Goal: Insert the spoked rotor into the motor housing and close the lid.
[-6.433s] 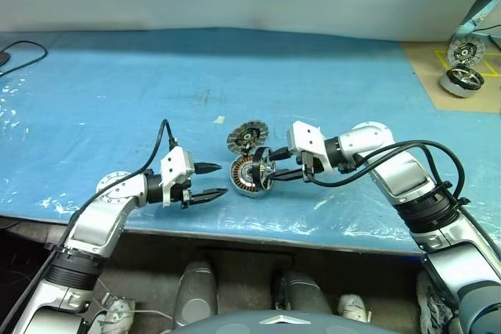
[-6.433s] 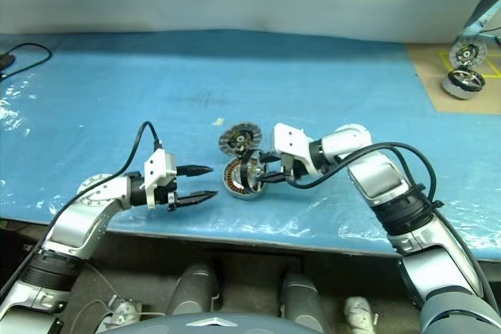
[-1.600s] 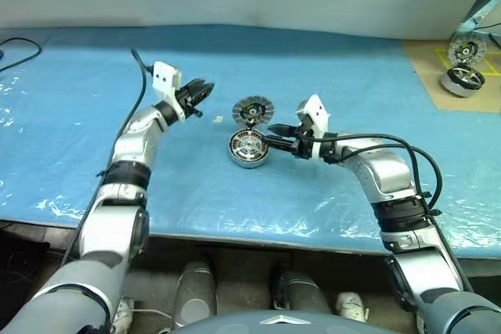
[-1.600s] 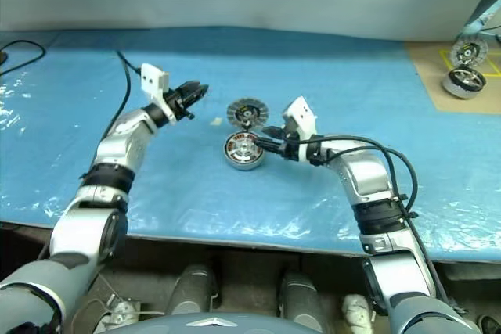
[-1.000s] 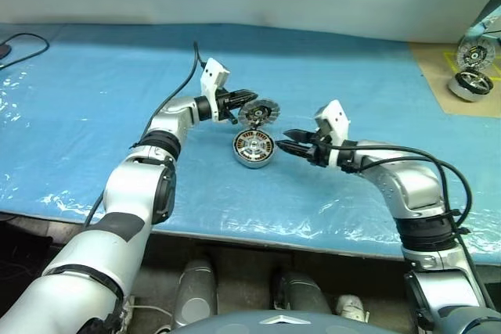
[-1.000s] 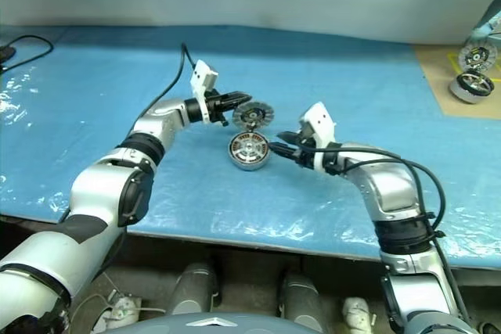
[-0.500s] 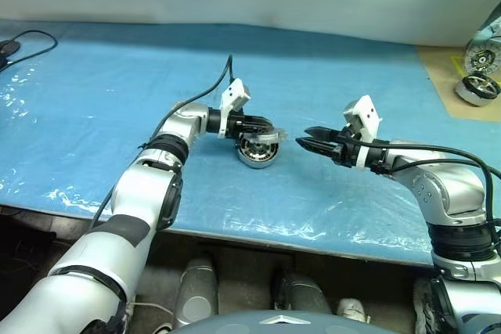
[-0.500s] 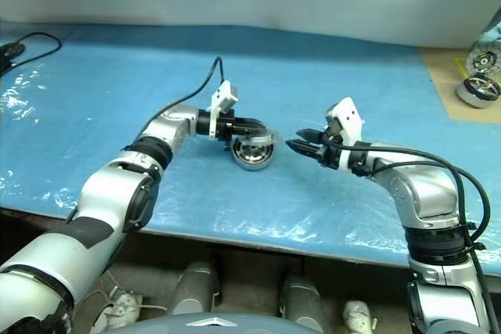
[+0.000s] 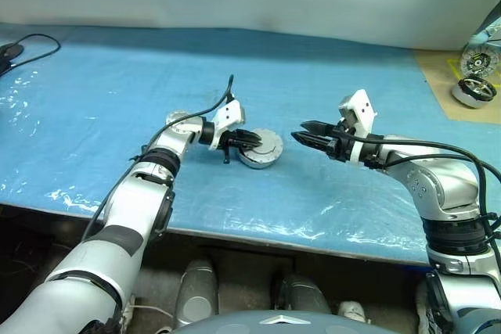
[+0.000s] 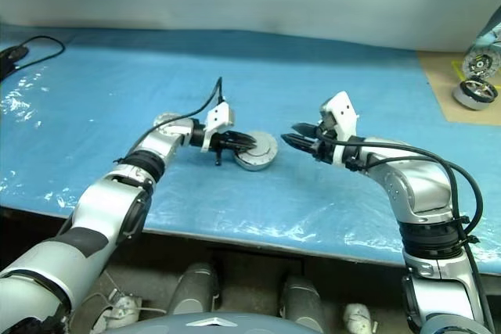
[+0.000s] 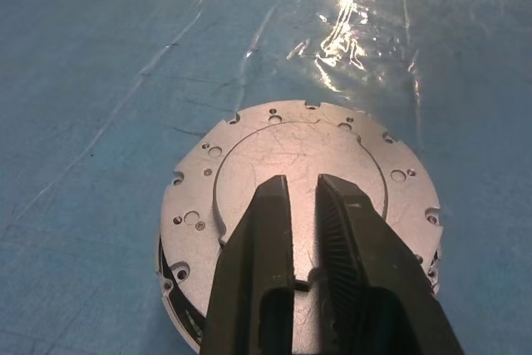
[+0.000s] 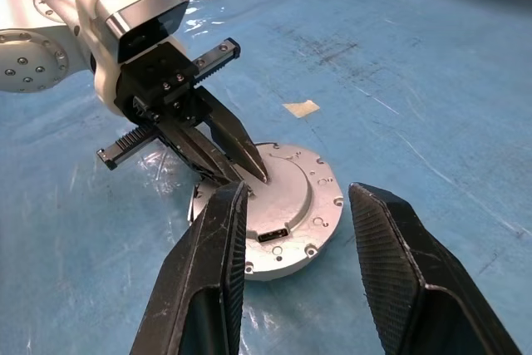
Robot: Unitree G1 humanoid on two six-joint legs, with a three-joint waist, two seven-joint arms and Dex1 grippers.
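Head views: the lid (image 9: 261,147) lies shut on the motor housing (image 10: 252,163) mid-table; the left gripper (image 9: 252,140), fingers nearly together, rests at its 9 o'clock edge.

Right wrist view: the right gripper (image 12: 303,230), fingers spread and empty, hangs near its 3 o'clock side.

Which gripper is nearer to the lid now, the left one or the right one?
Left. The left gripper rests its nearly shut fingers on the closed lid; the right gripper hovers open beside it, apart.
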